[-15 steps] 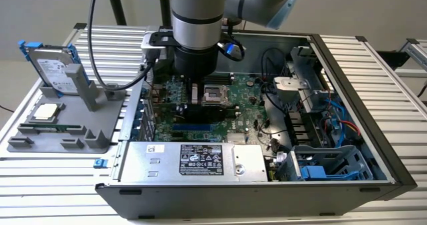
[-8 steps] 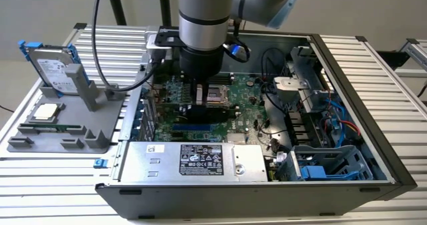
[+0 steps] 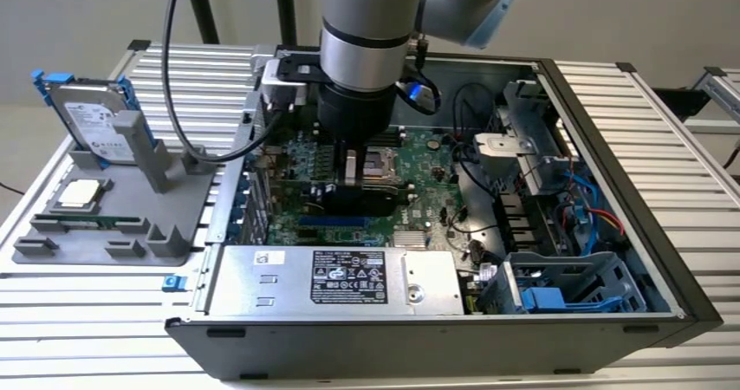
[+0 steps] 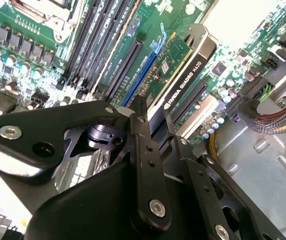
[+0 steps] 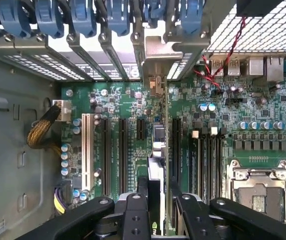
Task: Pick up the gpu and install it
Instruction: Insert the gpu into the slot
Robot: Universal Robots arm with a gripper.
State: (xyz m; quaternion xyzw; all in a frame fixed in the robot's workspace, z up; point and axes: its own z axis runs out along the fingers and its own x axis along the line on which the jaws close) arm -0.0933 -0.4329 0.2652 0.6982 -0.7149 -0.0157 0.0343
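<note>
Ribbed aluminium slats make up the tabletop (image 3: 81, 321), and on it an open computer case (image 3: 647, 260) lies on its side with the green motherboard (image 3: 428, 191) facing up. The arm reaches straight down into the case, and its black claw (image 5: 156, 200) is clamped on the gpu (image 4: 180, 75), which stands on edge over the motherboard's long expansion slots, its silver end bracket (image 5: 153, 65) up against the row of slot covers at the case's rear wall. At the exterior view's left, right beside the case, a grey fixture (image 3: 104, 225) holds a blue-framed hard drive (image 3: 87, 117) upright and a small silver processor chip (image 3: 79, 194) lying flat.
</note>
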